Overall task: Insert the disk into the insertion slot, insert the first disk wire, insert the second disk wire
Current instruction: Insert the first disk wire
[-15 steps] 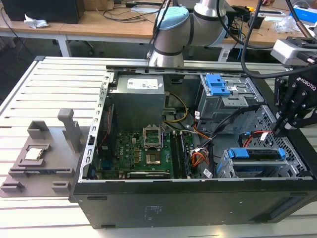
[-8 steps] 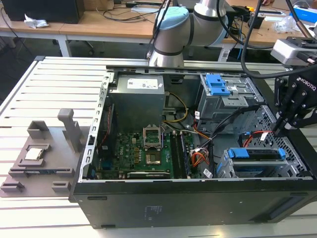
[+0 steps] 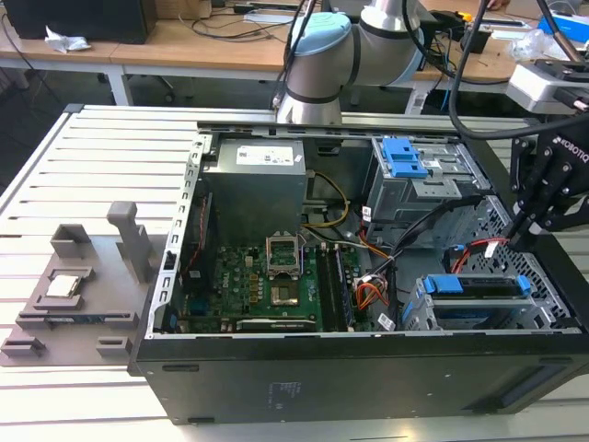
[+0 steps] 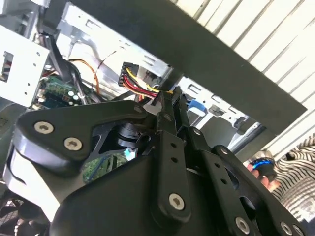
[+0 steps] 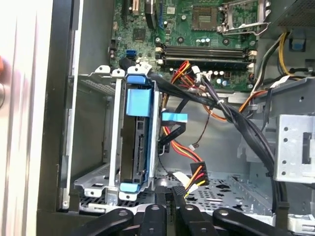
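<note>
- Pincer [image 4: 168,96]: pressed together on the yellow-and-red disk wire [image 4: 142,87], just behind its black connector [image 4: 127,68], beside the insertion slot [image 5: 114,147].
- Disk [image 5: 134,145]: seated in the insertion slot, with blue carrier tabs at both ends.
- Risk, as judged: the connector may be tilted by the stiff wire and jammed at the disk's port, and the black cable bundle [image 5: 236,123] beside the slot may be snagged.
- Room: open case floor [image 5: 231,189] lies on the slot's wire side, while the black case wall [image 5: 56,123] stands just beside the slot on the opposite side.
</note>
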Robot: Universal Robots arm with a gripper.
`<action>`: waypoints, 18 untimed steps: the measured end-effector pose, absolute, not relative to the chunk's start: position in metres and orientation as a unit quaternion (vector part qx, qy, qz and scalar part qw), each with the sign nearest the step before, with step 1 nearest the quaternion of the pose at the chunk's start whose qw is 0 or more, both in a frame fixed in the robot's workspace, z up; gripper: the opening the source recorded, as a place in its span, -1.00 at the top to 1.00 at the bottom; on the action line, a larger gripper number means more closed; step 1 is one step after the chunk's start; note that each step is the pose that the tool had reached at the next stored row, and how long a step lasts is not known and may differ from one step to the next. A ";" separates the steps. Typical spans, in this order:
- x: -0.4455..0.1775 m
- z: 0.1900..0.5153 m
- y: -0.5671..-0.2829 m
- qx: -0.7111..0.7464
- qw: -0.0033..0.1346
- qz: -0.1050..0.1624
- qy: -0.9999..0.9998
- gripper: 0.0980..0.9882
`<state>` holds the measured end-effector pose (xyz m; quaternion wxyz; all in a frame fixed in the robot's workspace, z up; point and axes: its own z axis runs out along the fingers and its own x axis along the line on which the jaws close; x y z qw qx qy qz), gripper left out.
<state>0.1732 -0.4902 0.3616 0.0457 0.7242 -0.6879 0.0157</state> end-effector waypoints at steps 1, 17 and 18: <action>0.169 0.361 -0.491 0.724 0.045 0.015 -0.688 0.84; 0.150 0.358 -0.529 0.724 0.043 0.013 -0.688 0.84; 0.150 0.358 -0.529 0.723 0.043 0.013 -0.689 0.84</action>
